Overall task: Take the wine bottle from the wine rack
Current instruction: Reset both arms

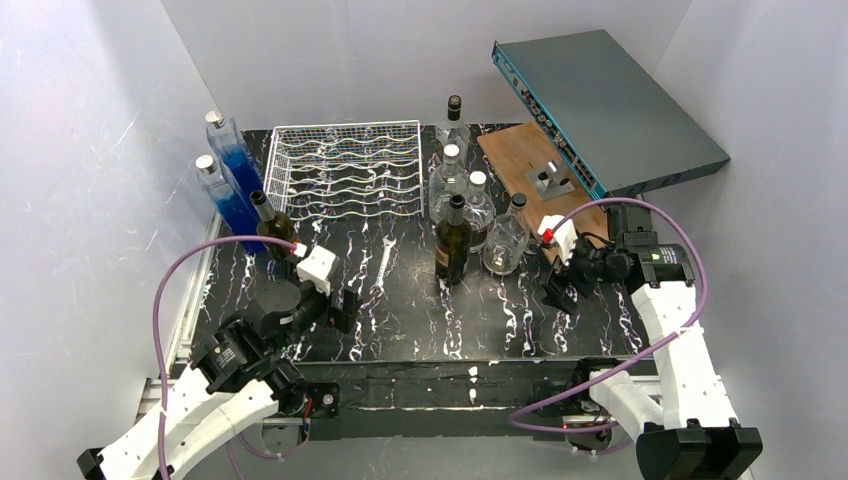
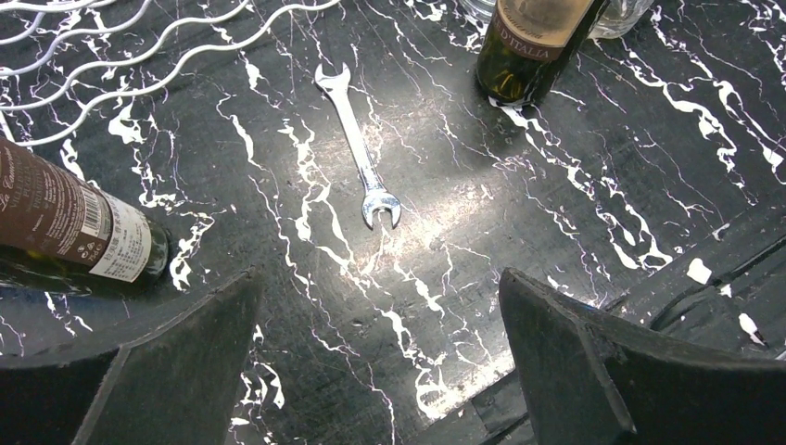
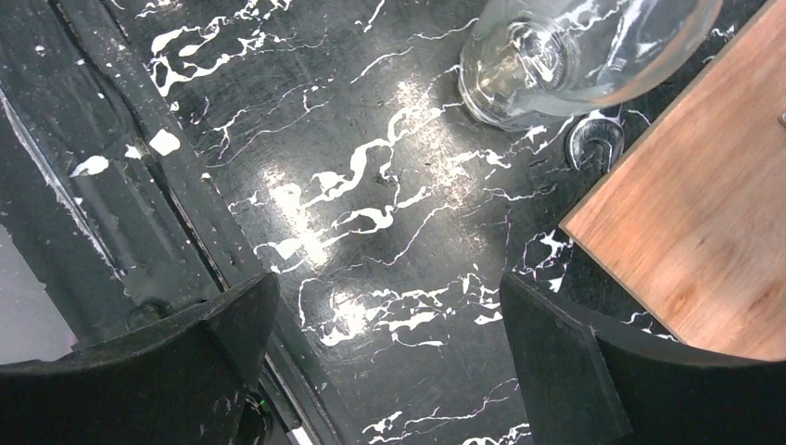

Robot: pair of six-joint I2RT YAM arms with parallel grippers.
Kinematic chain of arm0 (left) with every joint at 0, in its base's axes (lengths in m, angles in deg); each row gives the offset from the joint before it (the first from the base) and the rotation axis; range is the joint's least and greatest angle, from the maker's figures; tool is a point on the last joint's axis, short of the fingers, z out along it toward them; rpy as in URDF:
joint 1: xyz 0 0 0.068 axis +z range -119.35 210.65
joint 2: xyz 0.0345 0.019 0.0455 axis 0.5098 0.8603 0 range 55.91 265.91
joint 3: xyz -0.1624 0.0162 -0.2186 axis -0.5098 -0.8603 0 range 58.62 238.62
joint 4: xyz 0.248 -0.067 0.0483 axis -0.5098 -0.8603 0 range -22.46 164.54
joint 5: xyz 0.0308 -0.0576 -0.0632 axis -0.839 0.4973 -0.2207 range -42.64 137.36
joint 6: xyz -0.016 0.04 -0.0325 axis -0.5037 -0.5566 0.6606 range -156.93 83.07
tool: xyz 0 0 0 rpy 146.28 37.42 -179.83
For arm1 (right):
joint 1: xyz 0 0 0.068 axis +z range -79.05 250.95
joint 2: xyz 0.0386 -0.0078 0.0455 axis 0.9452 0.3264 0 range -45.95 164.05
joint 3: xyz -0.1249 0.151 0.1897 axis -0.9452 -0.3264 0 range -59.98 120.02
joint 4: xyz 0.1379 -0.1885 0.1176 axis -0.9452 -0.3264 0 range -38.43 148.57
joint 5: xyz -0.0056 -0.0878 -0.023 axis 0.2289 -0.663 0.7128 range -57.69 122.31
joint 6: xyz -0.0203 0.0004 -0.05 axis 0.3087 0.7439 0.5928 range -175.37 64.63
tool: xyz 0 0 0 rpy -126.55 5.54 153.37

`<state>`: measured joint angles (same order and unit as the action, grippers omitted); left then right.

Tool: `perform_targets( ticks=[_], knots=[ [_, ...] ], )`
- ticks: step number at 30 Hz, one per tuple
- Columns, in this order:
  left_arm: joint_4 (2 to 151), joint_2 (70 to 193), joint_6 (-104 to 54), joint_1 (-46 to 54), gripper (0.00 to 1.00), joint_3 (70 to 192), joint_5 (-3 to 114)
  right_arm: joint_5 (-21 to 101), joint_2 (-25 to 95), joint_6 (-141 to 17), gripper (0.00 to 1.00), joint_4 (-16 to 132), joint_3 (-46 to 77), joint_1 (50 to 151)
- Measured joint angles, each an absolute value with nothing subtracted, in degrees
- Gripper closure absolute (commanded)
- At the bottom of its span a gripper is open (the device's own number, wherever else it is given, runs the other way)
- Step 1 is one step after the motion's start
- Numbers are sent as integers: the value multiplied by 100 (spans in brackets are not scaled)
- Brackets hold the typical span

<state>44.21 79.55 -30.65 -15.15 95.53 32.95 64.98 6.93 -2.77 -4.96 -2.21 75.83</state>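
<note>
White walls box in a black, white-veined table [image 1: 430, 330], with the wire wine rack [image 1: 345, 170] at its far edge, left of centre. One dark wine bottle [image 1: 268, 222] stands on the tabletop just off the rack's near-left corner. A second dark bottle [image 1: 453, 240] stands upright toward the middle, beside clear glass bottles [image 1: 470, 195]. A wrench [image 1: 383, 268] lies between the two dark bottles. The left gripper [image 2: 378, 283] and right gripper [image 3: 387, 283] hover with fingers spread wide, holding nothing.
</note>
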Motion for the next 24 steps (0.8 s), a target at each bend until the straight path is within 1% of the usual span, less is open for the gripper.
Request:
perform_targets(
  ticks=[8,24],
  knots=[
    [4467,7713,-3113,-1515,2,9487,3293,6555,645,-312,2,-493,-221,7317],
    [4445,7721,-3161,-1515,2,9487,3166,6454,355,-704,2,-249,-271,7284]
  ],
)
